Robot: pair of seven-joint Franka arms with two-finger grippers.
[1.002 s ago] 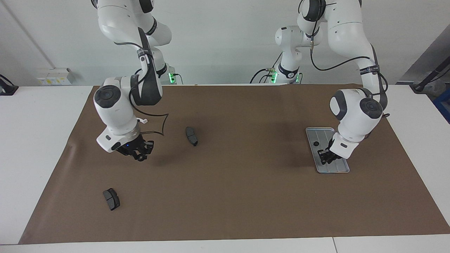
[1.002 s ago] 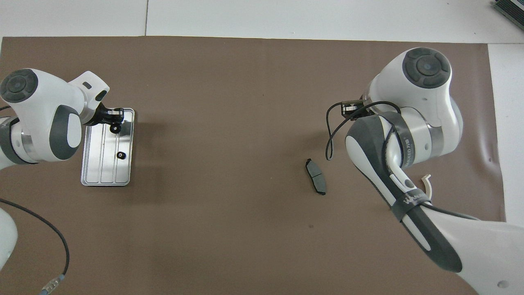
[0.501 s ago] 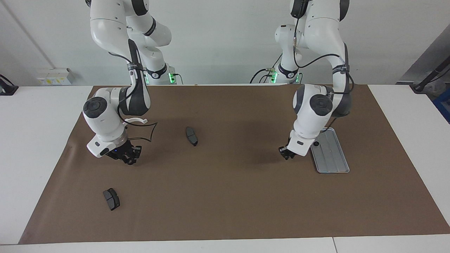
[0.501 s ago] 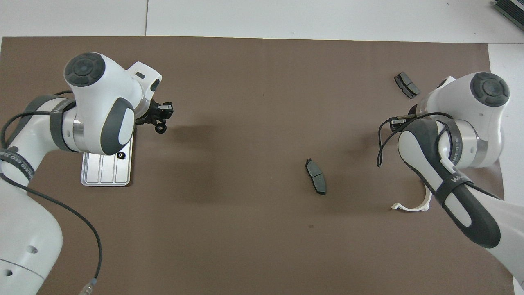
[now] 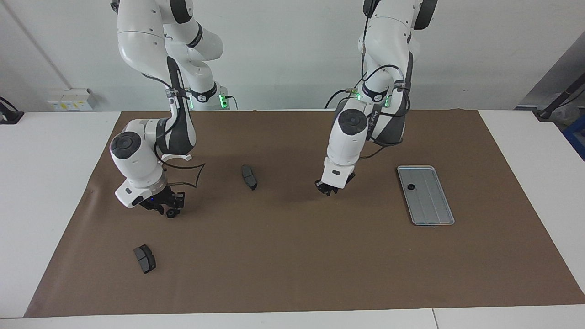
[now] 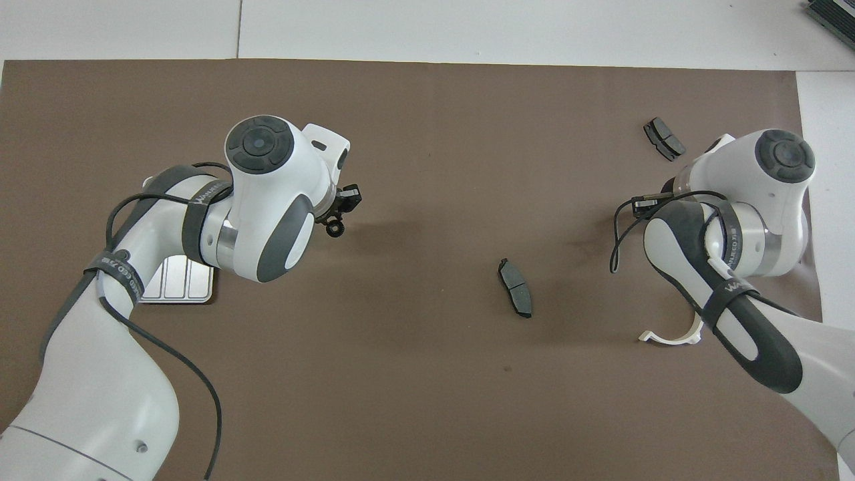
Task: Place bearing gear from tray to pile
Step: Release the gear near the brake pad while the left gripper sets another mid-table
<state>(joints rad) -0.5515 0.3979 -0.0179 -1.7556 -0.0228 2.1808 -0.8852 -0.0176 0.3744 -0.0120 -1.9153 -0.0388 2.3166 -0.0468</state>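
We are partway through. Our left gripper (image 5: 327, 191) hangs over the mat's bare middle, well away from the tray (image 5: 438, 214), its jaws pinching a small black gear (image 6: 334, 230). One gear (image 5: 411, 186) remains in the tray. Our right gripper (image 5: 165, 208) is low at the right arm's end; a small round part (image 5: 170, 213) shows at its tips, but we cannot tell its jaws.

One tray (image 5: 432, 212) lies on the brown mat (image 5: 292, 256). Three small black gears show: one in the tray (image 5: 411, 186), one at the left pincer (image 6: 334, 229), one at the right pincer (image 5: 170, 213). There are two dark pads (image 5: 249, 177) (image 5: 145, 258), one white half-ring bracket (image 6: 671, 336), and two arms.
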